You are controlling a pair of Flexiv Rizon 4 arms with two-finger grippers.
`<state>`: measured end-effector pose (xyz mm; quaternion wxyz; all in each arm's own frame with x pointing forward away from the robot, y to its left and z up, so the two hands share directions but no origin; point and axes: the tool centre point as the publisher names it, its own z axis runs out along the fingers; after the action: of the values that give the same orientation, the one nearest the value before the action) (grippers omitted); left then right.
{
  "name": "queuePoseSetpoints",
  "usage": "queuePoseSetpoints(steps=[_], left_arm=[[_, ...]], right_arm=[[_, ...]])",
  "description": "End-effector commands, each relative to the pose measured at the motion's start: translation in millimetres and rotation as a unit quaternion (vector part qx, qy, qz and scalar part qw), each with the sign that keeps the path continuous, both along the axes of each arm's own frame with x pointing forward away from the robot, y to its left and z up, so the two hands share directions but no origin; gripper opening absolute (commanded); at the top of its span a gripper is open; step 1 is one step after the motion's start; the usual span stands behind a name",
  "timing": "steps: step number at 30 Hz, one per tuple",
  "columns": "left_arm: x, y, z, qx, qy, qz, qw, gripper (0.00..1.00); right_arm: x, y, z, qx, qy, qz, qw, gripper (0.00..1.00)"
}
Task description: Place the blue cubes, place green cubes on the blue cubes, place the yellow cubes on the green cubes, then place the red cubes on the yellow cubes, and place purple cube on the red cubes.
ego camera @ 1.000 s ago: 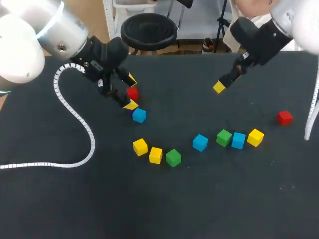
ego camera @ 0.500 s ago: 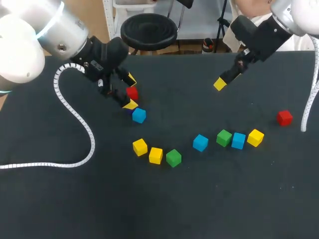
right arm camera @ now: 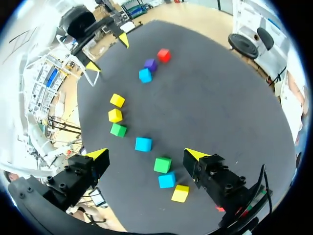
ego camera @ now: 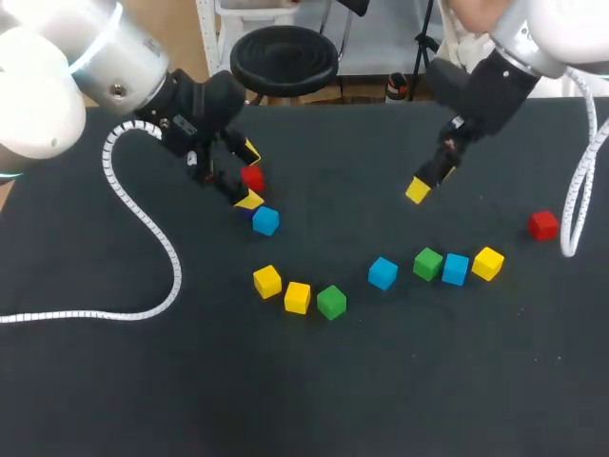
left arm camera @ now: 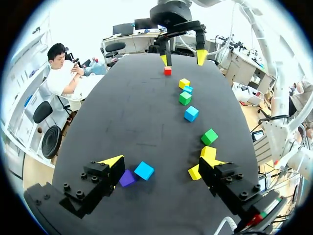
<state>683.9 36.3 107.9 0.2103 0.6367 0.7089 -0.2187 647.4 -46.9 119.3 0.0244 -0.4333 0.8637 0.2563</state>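
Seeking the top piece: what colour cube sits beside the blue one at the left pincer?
Small purple cube; left wrist view.

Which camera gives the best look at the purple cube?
The left wrist view: the purple cube sits close up between the fingers of the open left gripper, beside a blue cube. The right wrist view shows it small and distant. In the head view the left gripper hides it.

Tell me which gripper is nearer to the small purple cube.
Left. The left gripper hangs open directly over the small purple cube; the right gripper is far across the table from it.
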Motion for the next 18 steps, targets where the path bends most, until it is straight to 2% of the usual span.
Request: queuePoseSetpoints(steps=[1,11,18], left_arm=[[0.2,1,0.2,0.000,0.000,-0.001,1.000,1.00],[0.2,1,0.2,0.000,0.000,-0.001,1.000,1.00],[0.2,1,0.2,0.000,0.000,-0.001,1.000,1.00]], right_arm=[[-9.0,-7,-9,0.007,0.010,-0.007,1.000,1.00],[-40.9,-30,-28,0.038,0.021,-0.024,0.999,1.00],[-44.5,-47,-23,0.034,0.023,-0.030,0.999,1.00]])
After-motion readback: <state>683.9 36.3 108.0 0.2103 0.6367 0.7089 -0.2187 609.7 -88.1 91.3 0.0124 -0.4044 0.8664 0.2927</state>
